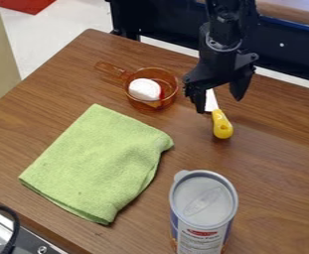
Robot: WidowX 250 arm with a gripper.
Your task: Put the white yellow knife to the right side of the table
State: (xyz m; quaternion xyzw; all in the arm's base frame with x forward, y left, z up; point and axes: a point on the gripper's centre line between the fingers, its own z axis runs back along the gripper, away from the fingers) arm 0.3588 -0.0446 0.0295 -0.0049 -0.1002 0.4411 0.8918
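Brown wood-look surface [276, 168] under everything. Green cloth [97, 163] lay flat at 8 o'clock in the view. Tall canister [203, 213] stood upright at 5 o'clock, grey lid [203, 198] on; contents couldn't be told. Clear orange pan [162, 105] sat near 12 o'clock, its handle [110, 69] pointing to 10; a white rounded piece [144, 89] was in it, plus something reddish (no idea what). Tool [219, 103] hung down at 2 o'clock, fingers well apart, nothing gripped.

Knife [221, 125] lay at roughly 3 o'clock, just below the tool: white blade towards 12, yellow grip end towards 6, blade partly behind one finger. Probably light, stiff plastic, hard to break. Blade looked thin and smooth, likely slippery, apt to twist if pinched there; the thicker yellow part was the better hold, taken across its width near where it met the blade, for balance. Pickup was likely next, then a short low carry towards the 3 o'clock edge.
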